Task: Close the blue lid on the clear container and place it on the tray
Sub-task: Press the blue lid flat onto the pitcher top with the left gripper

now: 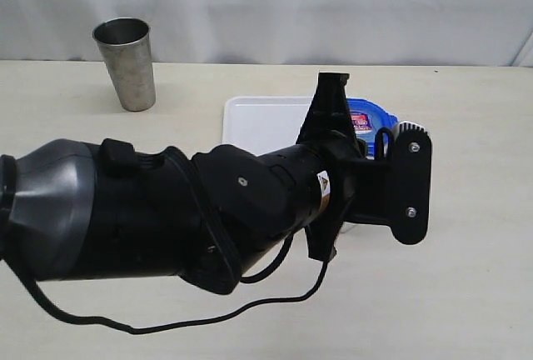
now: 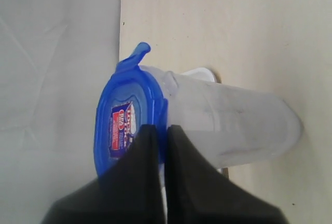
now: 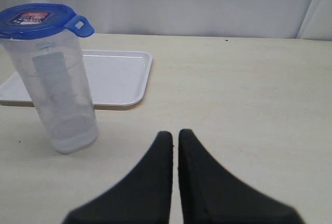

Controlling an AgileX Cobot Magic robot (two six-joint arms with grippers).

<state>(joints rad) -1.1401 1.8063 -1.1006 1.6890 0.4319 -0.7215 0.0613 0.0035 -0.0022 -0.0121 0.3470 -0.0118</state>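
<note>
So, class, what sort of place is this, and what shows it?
Probably a robot lab bench: a pale tabletop, a plain white curtain behind it, and a black robot arm reaching across.

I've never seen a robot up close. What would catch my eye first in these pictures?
A big black left arm fills the foreground of the exterior view, reaching over the white tray. Its shut left gripper is at the rim of the blue lid on the clear container, which stands on the table beside the tray. A steel cup stands alone, back left.
</note>
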